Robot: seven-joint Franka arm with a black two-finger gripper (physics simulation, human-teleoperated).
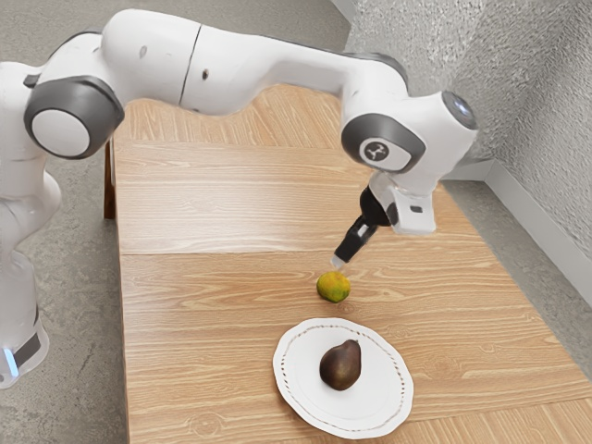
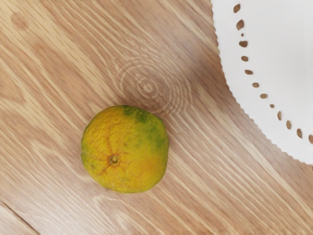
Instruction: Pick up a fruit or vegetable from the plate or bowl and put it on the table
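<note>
A white robot arm (image 1: 231, 69) stretches over a wood-grain tabletop (image 1: 203, 305), its black hand (image 1: 338, 264) angled down just above a mandarin (image 1: 334, 287). Whether the hand is open or closed cannot be told from this angle; a small gap separates its tip from the fruit in the exterior view. The mandarin, yellow-orange with green patches, sits on the bare wood, outside the scalloped rim of a white plate (image 1: 289, 370) and apart from it. On the plate, near its middle, lies a dark brown pear-shaped fruit (image 1: 340, 365), its narrow end toward the exterior view's top. Seen from the wrist, the mandarin shows a small round scar amid puckered peel, close beside a ringed knot (image 2: 147, 88) in the wood, while a row of small cutouts follows the plate's edge. Behind the tabletop, a rough gray wall (image 1: 546, 120) meets a pale baseboard (image 1: 536, 222).
</note>
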